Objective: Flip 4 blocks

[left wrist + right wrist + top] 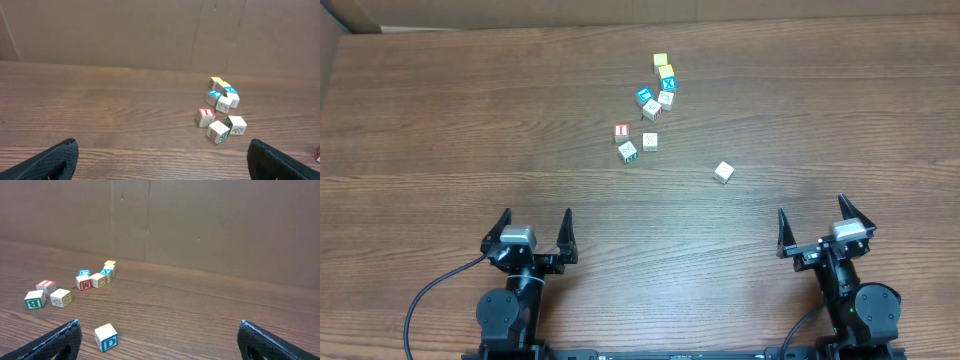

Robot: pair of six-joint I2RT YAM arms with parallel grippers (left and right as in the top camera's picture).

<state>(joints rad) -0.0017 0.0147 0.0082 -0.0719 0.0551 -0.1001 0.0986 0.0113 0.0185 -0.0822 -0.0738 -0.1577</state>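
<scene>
while the blocks (pixel 628 151) lie centred on the table (pixel 440 120) — most huddled by yellow and blue cubes (pixel 667 72), one cream block (pixel 723 172) apart on the right — left gripper (pixel 536 216) and right gripper (pixel 813 210) sit well back, jaws wide and empty, so no flip looks begun.

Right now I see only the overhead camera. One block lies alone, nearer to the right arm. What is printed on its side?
Observer: The lone block shows a blue letter D on the side facing the right wrist camera.
Operator: And the block with green marks?
Observer: Its side toward that camera carries a green letter B.
Operator: Does any block farther back show a red letter?
Observer: Yes, one cream block there shows a red M on its side.
</scene>
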